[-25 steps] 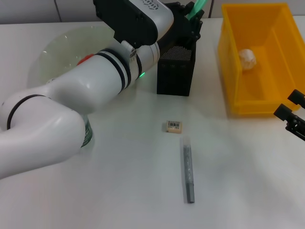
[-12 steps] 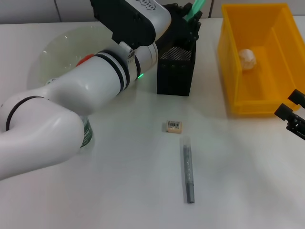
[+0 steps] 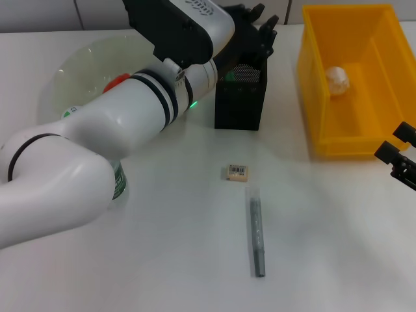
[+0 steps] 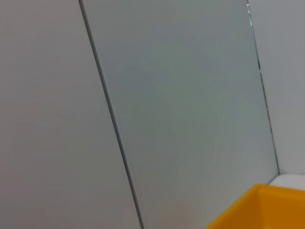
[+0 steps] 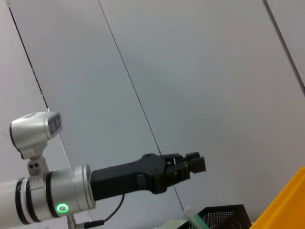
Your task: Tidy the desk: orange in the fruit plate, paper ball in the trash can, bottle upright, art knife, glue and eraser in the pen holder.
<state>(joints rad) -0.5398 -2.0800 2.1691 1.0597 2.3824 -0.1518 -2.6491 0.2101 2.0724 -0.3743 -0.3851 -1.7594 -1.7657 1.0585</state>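
One grey art knife [image 3: 256,231] lies nearest on the white bench [image 3: 325,247], with one eraser [image 3: 237,172] just beyond it. The right end effector [image 3: 402,158] sits at the bench's right edge, partly cut off; it is open. The left arm hides most of the bottle [image 3: 117,184]. Farther back, the left end effector [image 3: 259,26] hovers open and empty over the pen holder [image 3: 239,97]. One orange [image 3: 117,82] rests in the fruit plate [image 3: 78,65], one paper ball [image 3: 337,80] in the trash can [image 3: 354,78].
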